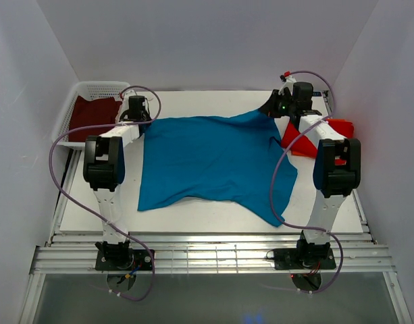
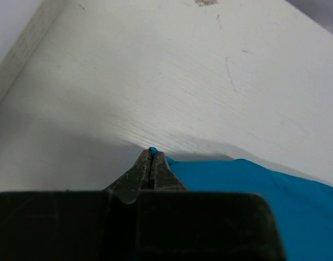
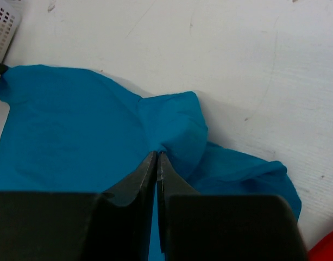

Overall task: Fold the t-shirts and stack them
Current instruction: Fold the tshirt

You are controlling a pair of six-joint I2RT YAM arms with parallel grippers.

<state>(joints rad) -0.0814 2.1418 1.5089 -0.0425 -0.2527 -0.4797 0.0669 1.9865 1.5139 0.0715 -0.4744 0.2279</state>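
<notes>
Left gripper (image 2: pixel 150 157) fingers pinched together on corner of teal-blue t-shirt (image 2: pixel 253 185), white table (image 2: pixel 155 70) beyond.

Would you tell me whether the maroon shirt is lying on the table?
No, the maroon shirt sits in the basket at the far left.
</notes>
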